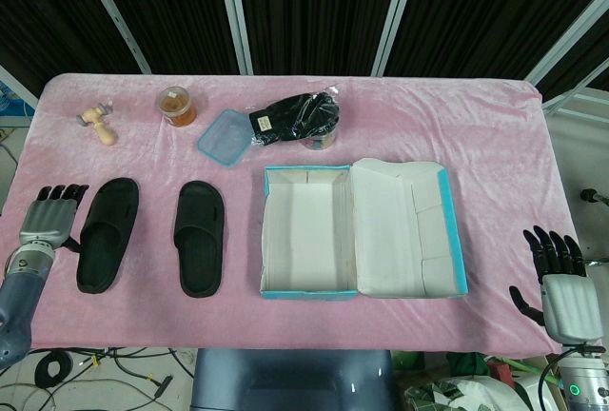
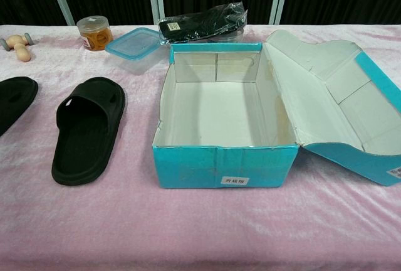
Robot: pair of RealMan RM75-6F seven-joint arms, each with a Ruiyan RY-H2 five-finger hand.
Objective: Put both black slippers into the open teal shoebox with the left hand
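Two black slippers lie side by side on the pink table, left of the box: one slipper (image 1: 108, 234) (image 2: 14, 100) at the far left and another slipper (image 1: 200, 236) (image 2: 88, 128) nearer the box. The teal shoebox (image 1: 309, 289) (image 2: 224, 165) stands empty in the middle, its lid (image 1: 407, 230) (image 2: 330, 95) folded out to the right. My left hand (image 1: 49, 216) rests at the table's left edge, just left of the far slipper, fingers extended and holding nothing. My right hand (image 1: 561, 278) hangs off the table's right front corner, fingers spread and empty. Neither hand shows in the chest view.
Along the back stand an amber jar (image 1: 177, 106) (image 2: 94, 32), a clear container with a blue lid (image 1: 225, 136) (image 2: 134, 47), a plastic bag of black items (image 1: 297, 119) (image 2: 202, 21) and a small wooden roller (image 1: 96, 122) (image 2: 18, 46).
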